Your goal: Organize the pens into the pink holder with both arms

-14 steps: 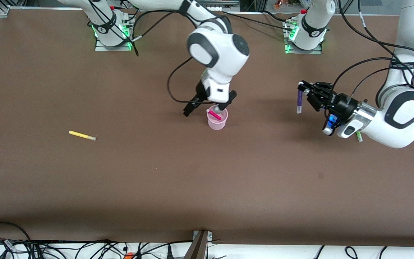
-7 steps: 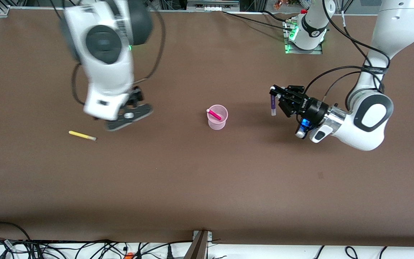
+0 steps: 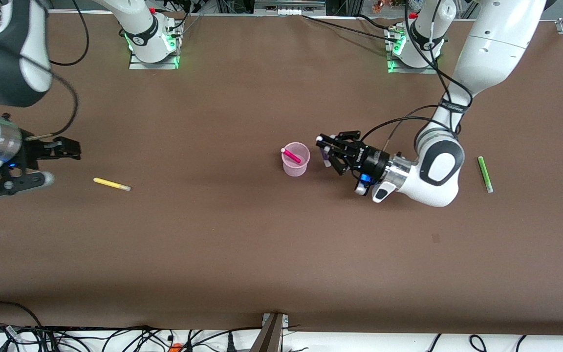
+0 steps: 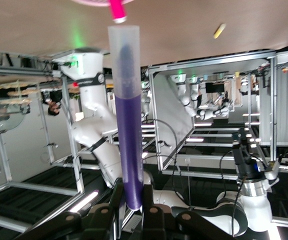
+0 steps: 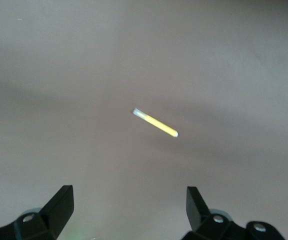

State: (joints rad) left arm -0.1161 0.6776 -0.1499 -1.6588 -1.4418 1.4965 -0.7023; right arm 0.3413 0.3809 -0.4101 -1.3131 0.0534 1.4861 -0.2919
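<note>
Pink holder beside left hand; yellow pen lies apart.

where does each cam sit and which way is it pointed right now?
Front view: high across the table, facing the bases; sees both arms, the pink holder with the magenta pen in it, and the green pen.
Left wrist view: on the left arm's wrist, looking along the purple pen clamped in the left gripper, toward the holder's rim.
Right wrist view: on the right arm's wrist, looking down between the open right gripper fingers at the yellow pen.
Shared: front and right wrist views both show the yellow pen.
</note>
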